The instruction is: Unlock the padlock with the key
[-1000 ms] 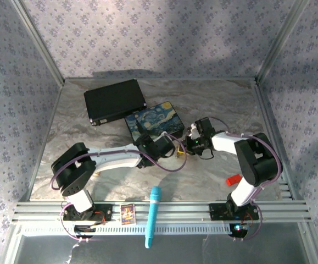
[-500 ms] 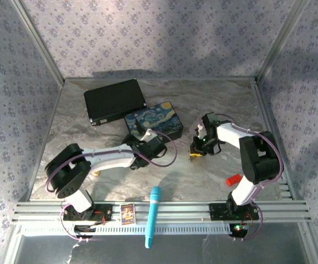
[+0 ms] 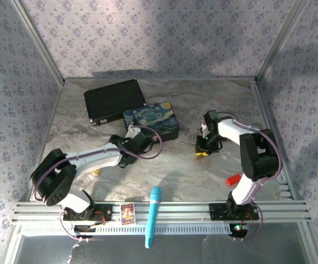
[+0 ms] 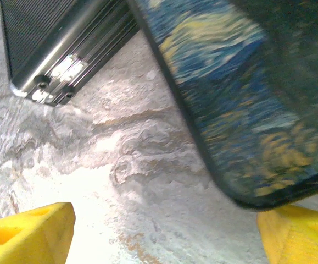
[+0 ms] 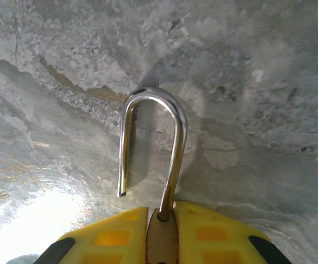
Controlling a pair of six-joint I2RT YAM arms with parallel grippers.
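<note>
We're pinching the padlock [image 5: 161, 242] by its brass body in the right pincer [image 5: 163, 218], bottom center; it's looking light, stiff and slippery, and the left pincer [image 4: 164, 236] is hanging spread.

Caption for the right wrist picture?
Right end effector grips a brass padlock, its silver shackle open over the marbled table.

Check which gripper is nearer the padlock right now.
Right. The right gripper has the padlock pinched between its fingers, shackle open. The left gripper sits open across the table, by the Starry Night box, well clear of the padlock.
</note>
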